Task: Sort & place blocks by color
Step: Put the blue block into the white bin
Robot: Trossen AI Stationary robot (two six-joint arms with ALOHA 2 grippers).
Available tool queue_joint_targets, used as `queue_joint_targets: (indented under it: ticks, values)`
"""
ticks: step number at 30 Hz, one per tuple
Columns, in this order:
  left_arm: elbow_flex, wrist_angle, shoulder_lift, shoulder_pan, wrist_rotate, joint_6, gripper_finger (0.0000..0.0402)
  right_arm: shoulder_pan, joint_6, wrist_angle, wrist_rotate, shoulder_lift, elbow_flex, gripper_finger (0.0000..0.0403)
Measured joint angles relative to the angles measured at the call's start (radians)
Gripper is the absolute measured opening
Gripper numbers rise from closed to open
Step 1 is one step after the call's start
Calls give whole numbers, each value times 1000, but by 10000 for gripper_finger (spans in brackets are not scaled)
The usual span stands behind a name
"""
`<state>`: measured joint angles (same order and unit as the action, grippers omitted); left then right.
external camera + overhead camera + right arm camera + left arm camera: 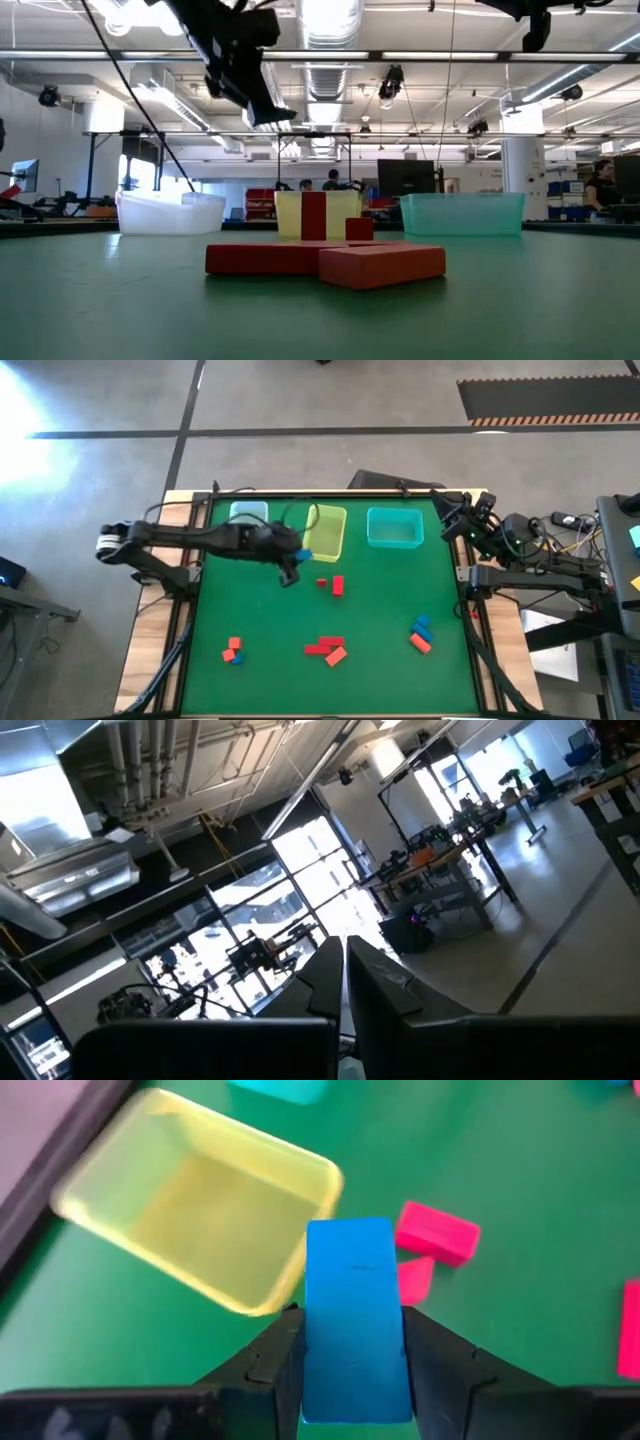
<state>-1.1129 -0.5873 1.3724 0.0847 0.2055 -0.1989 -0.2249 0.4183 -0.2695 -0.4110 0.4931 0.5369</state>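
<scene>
Your left gripper [355, 1355] pinches a blue block [352, 1315] above the mat, near the yellow bin [326, 530]. Carry it toward 10 o'clock to the clear-bluish bin [248, 514], centre, then release. Right gripper [343, 975]: pressed together, parked.

A big open robotics lab or industrial workshop. Exposed ducts [330, 30] and pipes run under a high ceiling with strip lights. Beyond the green tabletop [320, 310] stand workbenches, monitors [405, 180] and a few people [603, 185]. The floor [300, 400] is polished concrete with taped lines; cables [560, 525] lie beside the rig.
</scene>
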Motion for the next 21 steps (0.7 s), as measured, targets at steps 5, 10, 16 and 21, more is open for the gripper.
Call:
queue_joint_targets:
  ticks: [5, 10, 16, 21]
  values:
    - [26, -93, -99, 66, 44, -81, 117, 0, 0, 3, -7, 0, 0, 9]
    - [32, -247, -149, 145, 66, -208, 117, 0, 16, 8, -7, 0, -1, 9]
    - [35, -322, -166, 253, 69, -241, 117, 0, 23, 30, -7, 0, -2, 9]
    - [35, -354, -168, 312, 66, -274, 117, 0, 40, 58, -7, 1, -2, 9]
